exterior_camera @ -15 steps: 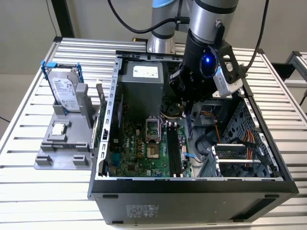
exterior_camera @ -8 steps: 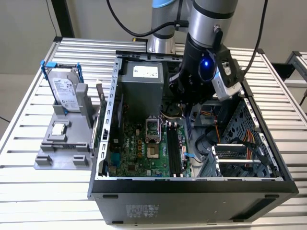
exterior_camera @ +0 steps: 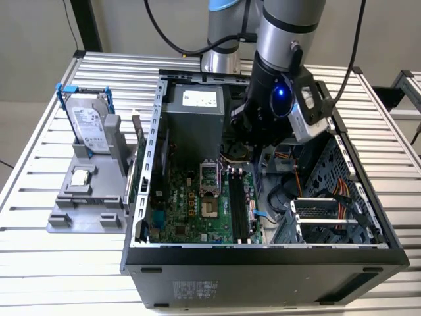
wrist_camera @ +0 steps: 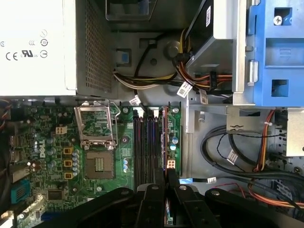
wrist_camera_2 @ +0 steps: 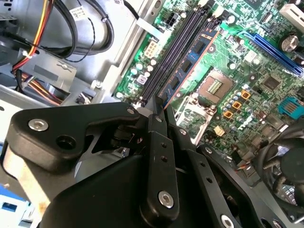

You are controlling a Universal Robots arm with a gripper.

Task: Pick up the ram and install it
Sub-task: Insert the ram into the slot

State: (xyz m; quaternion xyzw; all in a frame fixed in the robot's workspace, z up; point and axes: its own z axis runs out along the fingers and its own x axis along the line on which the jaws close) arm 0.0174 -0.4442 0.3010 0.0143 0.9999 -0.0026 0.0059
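Item: pincer (wrist_camera_2: 159, 111). In the second wrist view I see its two black fingers (wrist_camera_2: 156, 142) drawn narrow, closed on the near end of the ram (wrist_camera_2: 190, 61).

Item: ram. Long, thin, dark blue board with a row of chips. It stands on edge over the memory slots (wrist_camera_2: 173, 52) of the motherboard (wrist_camera_2: 247, 71), inside the open computer case (exterior_camera: 263, 260). I judge it to be still held above the slots, not yet in one.

Item: governing relation. The ram's long axis runs straight away from the fingertips, parallel to the slot rails, so board and slot are aligned lengthwise. In the first wrist view the pincer (wrist_camera: 165, 183) sits directly over the slot bank (wrist_camera: 147, 147), at its end far from the power supply (wrist_camera: 38, 47).

Item: arm (exterior_camera: 289, 46). In the exterior view it reaches down into the case above the motherboard's middle.

Item: tabletop (exterior_camera: 39, 171). A grey holder (exterior_camera: 89, 197) lies beside the case, at the exterior view's left. It carries the hard drive (exterior_camera: 89, 128) upright in a blue bracket and a small square processor chip (exterior_camera: 80, 176) lying flat. Both are well apart from the pincer.
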